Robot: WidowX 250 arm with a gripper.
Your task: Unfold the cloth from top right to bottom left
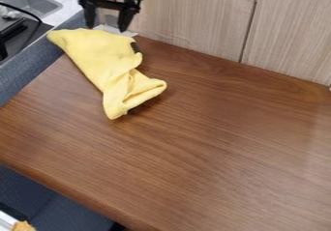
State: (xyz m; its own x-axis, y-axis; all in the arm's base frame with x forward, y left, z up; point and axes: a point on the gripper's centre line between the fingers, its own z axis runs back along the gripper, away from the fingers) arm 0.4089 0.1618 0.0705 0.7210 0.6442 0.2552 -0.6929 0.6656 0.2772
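Brown wooden tabletop [213, 177] comes closest, its rounded front edge slanting down across the lower left, with dark blue fabric [48, 196] below it. Down in the bottom left corner a small tan thing [23, 226] sits beside a white edge [7, 221], both cut off by the border. Farther back, the yellow cloth [103, 63] lies bunched and partly folded at the table's upper left. It is broad at the back and runs down toward the front in a narrower, creased end, with one rounded fold poking out to the right. Its far left corner reaches past the table's side, over the blue-gray strip [22, 80] that runs along there. A small dark patch [135, 47] shows at the cloth's right side, near the back. Above the back of the cloth hangs the black gripper [106, 29], pointing down, its jaws well apart with nothing clamped between them. A pale flat piece [115, 30] lies behind the cloth, by the wall. Pale wood-grain panels [194, 22] stand along the table's back edge, split by a dark upright seam. At the upper left are a gray sink [29, 2], a black cable [22, 11] and a black object [14, 31].
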